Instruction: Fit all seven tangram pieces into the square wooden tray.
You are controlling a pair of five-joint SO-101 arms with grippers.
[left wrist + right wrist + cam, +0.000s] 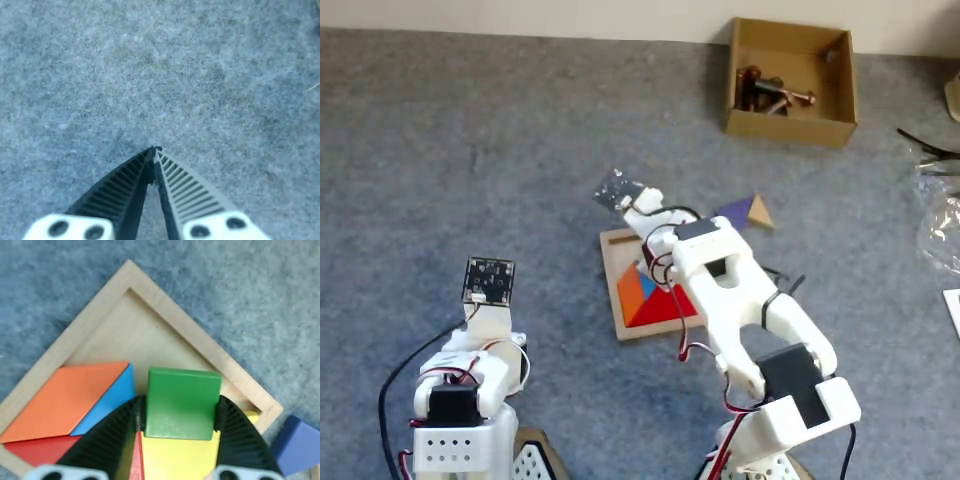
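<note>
Nearest me, in the lower left of the high view, the left arm stands folded up by its base. The left gripper hangs over the bare grey felt table with its two fingers pressed together tip to tip.

In the lower right the right arm leans from its base toward the middle of the frame and ends over the tray. The right gripper is part open around the green square piece, one finger on each side, above the uncovered wooden floor of the tray. I cannot tell whether the piece touches the wood.

Inside the tray, an orange parallelogram lies flat with a blue triangle touching its edge. A red piece sits right against the orange one, and a yellow piece lies under the gripper, between its fingers.

Just past the tray, up and to the right of centre, a purple piece lies on the felt with a small tan triangle touching it.

Farthest off, in the upper right, an open cardboard box holds a few brown objects.
</note>
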